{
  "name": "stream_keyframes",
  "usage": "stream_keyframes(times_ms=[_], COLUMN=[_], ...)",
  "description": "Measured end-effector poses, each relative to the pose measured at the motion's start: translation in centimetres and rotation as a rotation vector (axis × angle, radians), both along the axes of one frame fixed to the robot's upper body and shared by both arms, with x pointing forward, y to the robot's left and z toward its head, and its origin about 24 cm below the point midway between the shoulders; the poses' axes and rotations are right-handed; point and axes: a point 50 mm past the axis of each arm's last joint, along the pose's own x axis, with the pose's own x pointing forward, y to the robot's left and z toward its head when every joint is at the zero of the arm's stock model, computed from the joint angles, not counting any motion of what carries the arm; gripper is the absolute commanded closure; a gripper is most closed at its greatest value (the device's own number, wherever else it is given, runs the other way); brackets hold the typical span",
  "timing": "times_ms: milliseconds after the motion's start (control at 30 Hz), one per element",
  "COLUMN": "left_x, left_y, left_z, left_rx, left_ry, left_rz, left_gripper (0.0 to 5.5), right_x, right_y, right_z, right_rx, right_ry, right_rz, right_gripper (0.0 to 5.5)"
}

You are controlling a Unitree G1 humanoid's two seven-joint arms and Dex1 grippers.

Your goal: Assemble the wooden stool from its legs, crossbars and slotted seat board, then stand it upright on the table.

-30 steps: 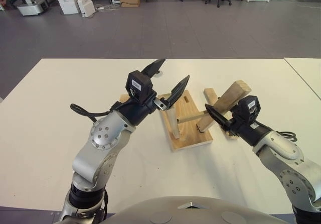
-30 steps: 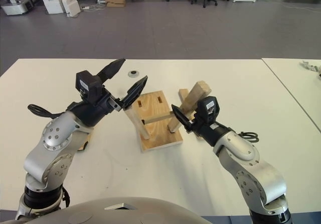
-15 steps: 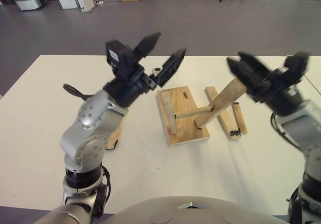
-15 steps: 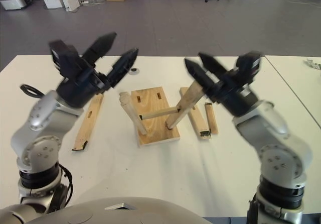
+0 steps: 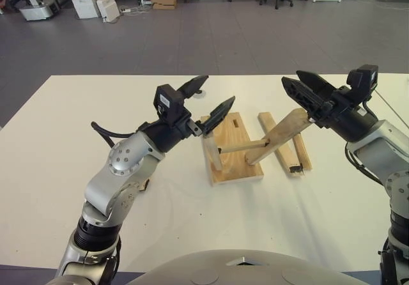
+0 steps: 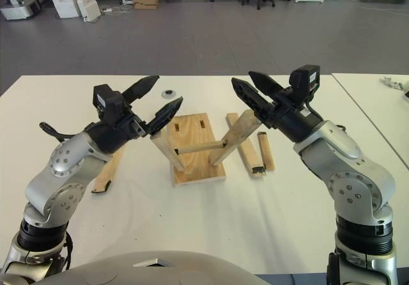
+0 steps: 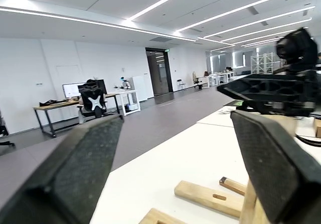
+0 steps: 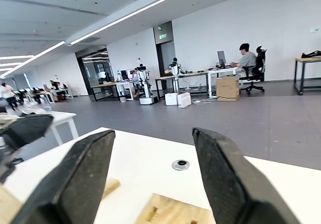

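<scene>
The slotted seat board [image 6: 206,168] is lying flat near the middle of the white bench [image 6: 268,215]. Two legs are rising from it at a slant: the left leg [image 6: 169,153] is leaning toward the robot's left and the right leg [image 6: 238,137] toward its right. A crossbar [image 6: 199,147] is running between them. Whether the leg feet are sitting in the board's slots is hard to make out.

Just beside the board on the robot's right, a long loose piece [image 6: 251,161] is lying flat, its middle partly hidden behind the right leg. A shorter piece [image 6: 265,151] is lying next to it. Another loose piece [image 6: 110,170] is showing on the robot's left, half covered by the left arm.

The left tool [image 5: 206,100] is hovering with its fingers spread apart and nothing between them. Its lower finger [image 6: 165,115] is overlapping the top of the left leg, and contact cannot be told. The right tool [image 6: 243,78] is hanging above the right leg's top, its fingers also apart and holding nothing. A small round object [image 6: 169,94] is sitting farther back on the bench, too small to identify.
</scene>
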Motion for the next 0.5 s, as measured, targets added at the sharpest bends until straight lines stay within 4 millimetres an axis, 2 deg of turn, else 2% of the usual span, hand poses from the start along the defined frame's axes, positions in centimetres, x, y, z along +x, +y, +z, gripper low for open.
stream_keyframes(times_ms=[67,133,167,200,233,267,333,367,400,433,500], left_x=[0.8,1.0,1.0,1.1,1.5,1.8,1.9,1.6,0.9,-0.1,-2.3], left_y=[0.9,2.3,3.2,5.0,7.4,9.7,12.5,13.8,14.5,15.0,14.1], left_z=[0.8,3.9,4.8,5.6,5.7,5.3,2.5,-0.2,-2.6,-5.0,-7.6], left_rx=[-0.056,-0.223,-0.3,-0.377,-0.413,-0.395,-0.213,-0.081,0.094,0.28,0.494], left_ry=[0.04,0.006,0.005,0.01,0.027,0.043,0.142,0.253,0.346,0.438,0.532], left_rz=[0.019,-0.004,-0.016,-0.006,0.055,0.128,0.232,0.279,0.306,0.296,0.163], left_gripper=[1.57,1.57,1.57,1.57,1.57,1.57,1.57,1.57,1.57,1.57,1.57], right_x=[-0.2,0.9,1.7,2.9,3.9,4.7,4.6,3.4,2.3,1.0,-0.7], right_y=[-0.2,-1.7,-2.4,-3.5,-4.3,-4.2,-2.5,-1.2,0.2,2.4,6.1], right_z=[0.4,1.8,2.1,1.8,0.8,-0.9,-5.2,-8.4,-10.1,-10.8,-11.3], right_rx=[0.078,0.172,0.194,0.187,0.146,0.051,-0.123,-0.172,-0.185,-0.171,-0.178], right_ry=[0.023,-0.002,-0.004,0.01,0.046,0.09,0.211,0.314,0.364,0.376,0.366], right_rz=[0.053,0.037,0.011,-0.041,-0.089,-0.096,0.013,0.1,0.155,0.246,0.336], right_gripper=[2.63,2.63,2.63,2.63,2.63,2.63,2.63,2.63,2.63,2.63,2.63])
